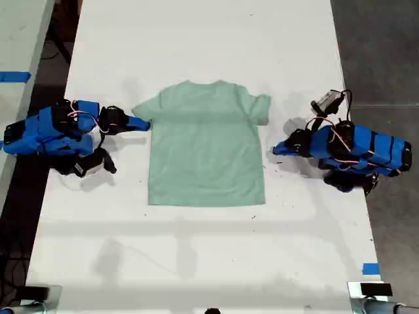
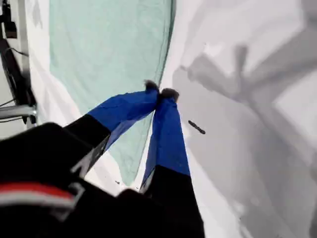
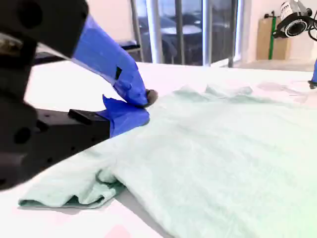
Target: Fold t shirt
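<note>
The t shirt [image 1: 206, 147] lies flat, spread out in the middle of the white desk [image 1: 196, 39], neck towards the far edge in the exterior view, hem towards the near one. No fold shows in the body, so I judge this as the very start: the grab before the first fold.

My second end effector [image 3: 144, 99] is on the exterior view's left, its blue tips right at the sleeve [image 3: 74, 193] on that side. The jaws are drawn narrow, tips all but meeting at the cloth near the shoulder. Whether any fabric sits between them, I cannot tell. The sleeve below looks a little bunched and doubled over on itself.

Across the desk, my first end effector [image 2: 161, 92] comes in from the exterior view's right. Its jaws are closed tip to tip, poised over the shirt's long side edge, and I see no cloth in the pinch. In the exterior view it sits just beside that edge, below the other sleeve [image 1: 258, 108].

What next? If the plan is a side-to-side fold, each end effector needs a real bite of fabric. The first likely has to part its jaws, dip onto the side edge and close on it. The second needs a confirmed hold at the shoulder. Then lift low and carry across together, or the thin cloth will drag and wrinkle.
</note>
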Controlling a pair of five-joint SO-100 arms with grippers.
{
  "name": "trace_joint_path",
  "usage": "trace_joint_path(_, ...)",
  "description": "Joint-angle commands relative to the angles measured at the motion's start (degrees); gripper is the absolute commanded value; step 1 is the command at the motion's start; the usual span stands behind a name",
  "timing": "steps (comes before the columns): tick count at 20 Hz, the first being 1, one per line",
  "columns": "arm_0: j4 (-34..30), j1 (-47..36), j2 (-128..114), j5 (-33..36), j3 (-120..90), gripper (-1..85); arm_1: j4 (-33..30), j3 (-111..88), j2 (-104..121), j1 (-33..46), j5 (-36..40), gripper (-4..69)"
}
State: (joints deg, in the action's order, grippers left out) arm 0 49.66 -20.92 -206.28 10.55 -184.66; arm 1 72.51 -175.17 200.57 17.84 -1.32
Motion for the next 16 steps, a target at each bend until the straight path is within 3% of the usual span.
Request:
trace_joint_path(1,-0.3,-1.2,-0.3,-0.8,-0.5,0.1,0.3,-3.3,0.4,-0.5,-0.4,1.6)
trace_joint_path(11,-0.3,-1.2,-0.3,-0.8,-0.5,0.1,0.2,-3.3,0.4,-0.6,0.1,1.6)
trace_joint_path(16,-0.3,-1.2,-0.3,-0.8,-0.5,0.1,-5.3,-3.3,0.3,-2.0,8.4,1.6)
